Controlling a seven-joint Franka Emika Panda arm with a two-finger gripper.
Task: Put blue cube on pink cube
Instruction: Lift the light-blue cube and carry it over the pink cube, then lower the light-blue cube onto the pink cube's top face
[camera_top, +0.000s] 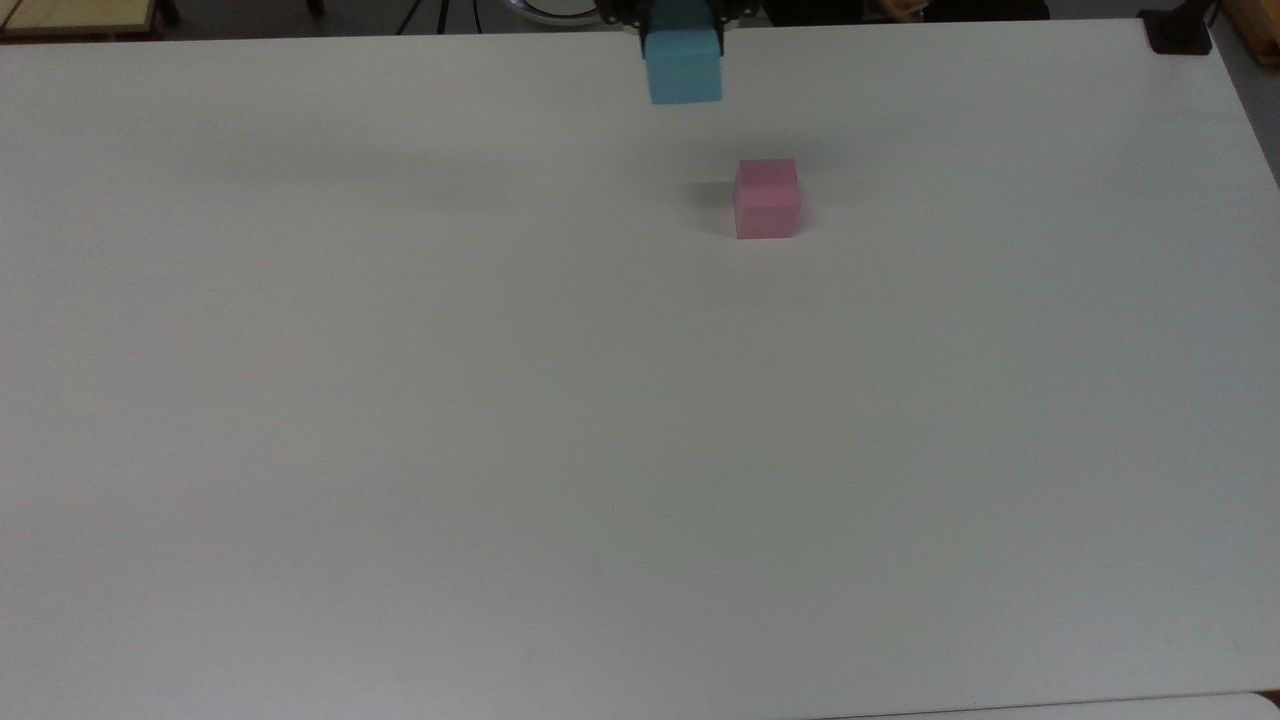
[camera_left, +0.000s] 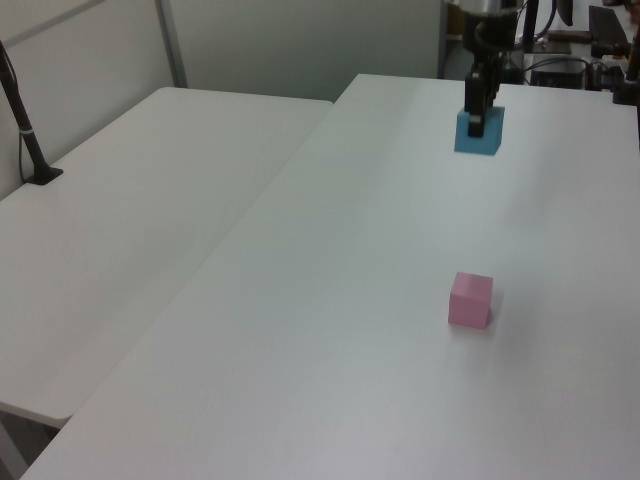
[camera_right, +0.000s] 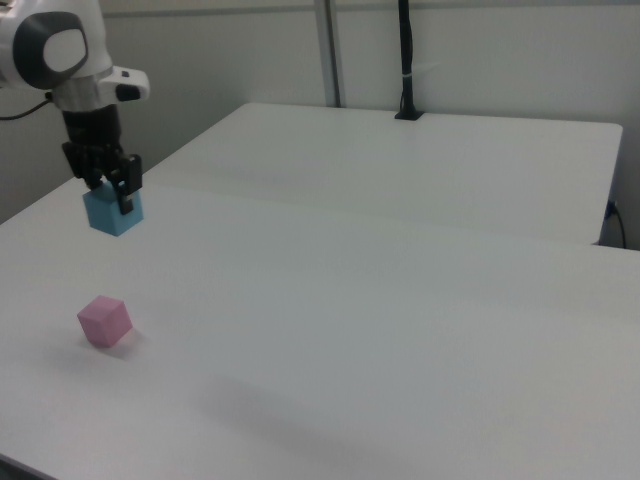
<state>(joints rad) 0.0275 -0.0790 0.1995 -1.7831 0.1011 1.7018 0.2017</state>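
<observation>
A: so where's the blue cube (camera_right: 114, 213) at?

B: it's clamped between the gripper's (camera_right: 112, 196) closed fingers and held up off the white table (camera_top: 600, 420), no contact.

A: and the pink cube (camera_top: 766, 198)?

B: sat flat on the table, apart from it, lower and toward the top view's right.

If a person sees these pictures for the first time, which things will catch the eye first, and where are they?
First comes the blue cube, held in the air by the gripper, whose fingers clamp it above the white table. Next comes the pink cube, standing alone on the table, below the blue cube in the right view and not touching it.
</observation>
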